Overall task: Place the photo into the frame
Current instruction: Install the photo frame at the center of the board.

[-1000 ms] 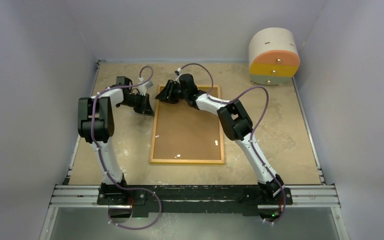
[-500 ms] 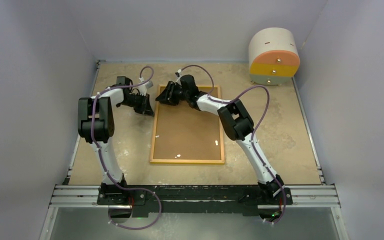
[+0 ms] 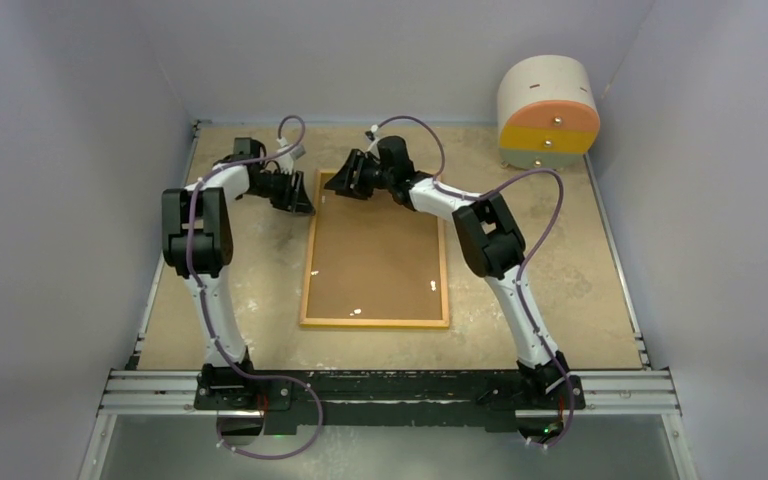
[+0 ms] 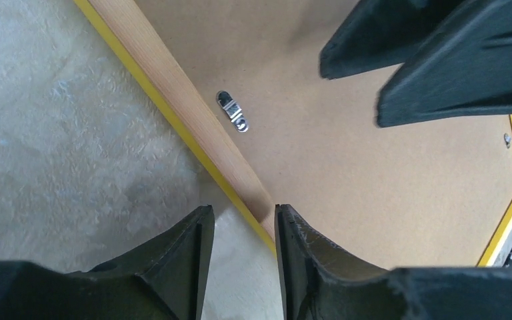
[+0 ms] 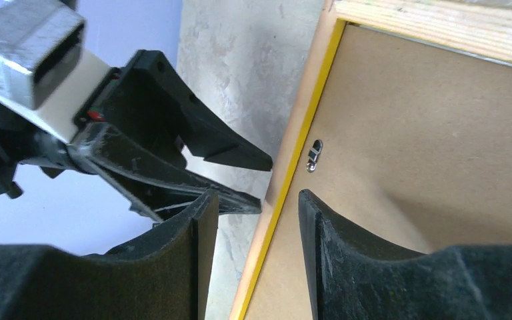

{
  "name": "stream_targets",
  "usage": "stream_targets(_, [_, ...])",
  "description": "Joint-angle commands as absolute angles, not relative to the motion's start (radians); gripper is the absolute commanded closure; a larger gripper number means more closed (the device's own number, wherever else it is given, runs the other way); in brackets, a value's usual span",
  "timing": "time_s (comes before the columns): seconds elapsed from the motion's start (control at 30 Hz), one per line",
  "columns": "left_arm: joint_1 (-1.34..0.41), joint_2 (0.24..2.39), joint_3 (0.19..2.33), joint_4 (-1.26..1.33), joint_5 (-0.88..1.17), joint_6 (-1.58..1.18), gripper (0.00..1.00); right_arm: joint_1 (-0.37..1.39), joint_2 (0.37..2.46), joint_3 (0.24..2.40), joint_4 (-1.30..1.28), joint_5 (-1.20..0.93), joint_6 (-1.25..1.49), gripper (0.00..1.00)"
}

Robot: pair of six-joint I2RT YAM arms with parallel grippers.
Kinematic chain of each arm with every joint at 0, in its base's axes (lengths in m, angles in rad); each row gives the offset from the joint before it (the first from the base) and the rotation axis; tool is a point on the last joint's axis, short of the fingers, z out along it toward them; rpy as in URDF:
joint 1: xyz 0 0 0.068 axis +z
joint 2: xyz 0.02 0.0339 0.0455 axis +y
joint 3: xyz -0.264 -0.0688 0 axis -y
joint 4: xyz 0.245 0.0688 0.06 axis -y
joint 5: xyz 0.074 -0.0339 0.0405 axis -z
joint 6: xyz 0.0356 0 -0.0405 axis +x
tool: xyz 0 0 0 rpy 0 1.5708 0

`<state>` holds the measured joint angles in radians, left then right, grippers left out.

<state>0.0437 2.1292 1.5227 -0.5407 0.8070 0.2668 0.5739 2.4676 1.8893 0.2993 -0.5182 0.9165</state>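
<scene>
Overhead view. The frame (image 3: 375, 322) lies flat at mid-desk (image 3: 560, 260), wood-coloured back up, filled by a brown backing board (image 3: 375, 250) (two small pale marks show near its near edge). The left fingers (image 3: 301, 202) and right fingers (image 3: 344, 186) flank its far-left corner. A round-topped chest of coloured drawers stands far right.

This is looking like a robotics lab cell: plain grey walls (image 3: 60, 150) are boxing in a worn table (image 3: 560, 260), a left arm (image 3: 200, 240) and right arm (image 3: 490, 250) are sitting bolted to an aluminium rail (image 3: 390, 392), and purple cables (image 3: 412, 118) are looping overhead.
</scene>
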Motion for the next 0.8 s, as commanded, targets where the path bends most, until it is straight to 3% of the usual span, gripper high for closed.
stream_targets(0.0, [0.033,2.189,1.569,-0.522,0.821,0.23,0.65,0.572,2.471,1.898,0.279,-0.519,0.884,0.5])
stream_targets(0.13, [0.031,2.196,1.556,-0.516,0.833,0.231,0.84,0.571,2.471,1.888,0.277,-0.512,0.878,0.51])
stream_targets(0.23, [0.021,2.195,1.532,-0.512,0.863,0.261,0.92,0.57,2.471,1.879,0.276,-0.507,0.873,0.51])
stream_targets(0.77, [-0.073,2.078,1.266,-0.434,0.865,0.239,0.93,0.57,2.406,1.739,0.229,-0.463,0.81,0.52])
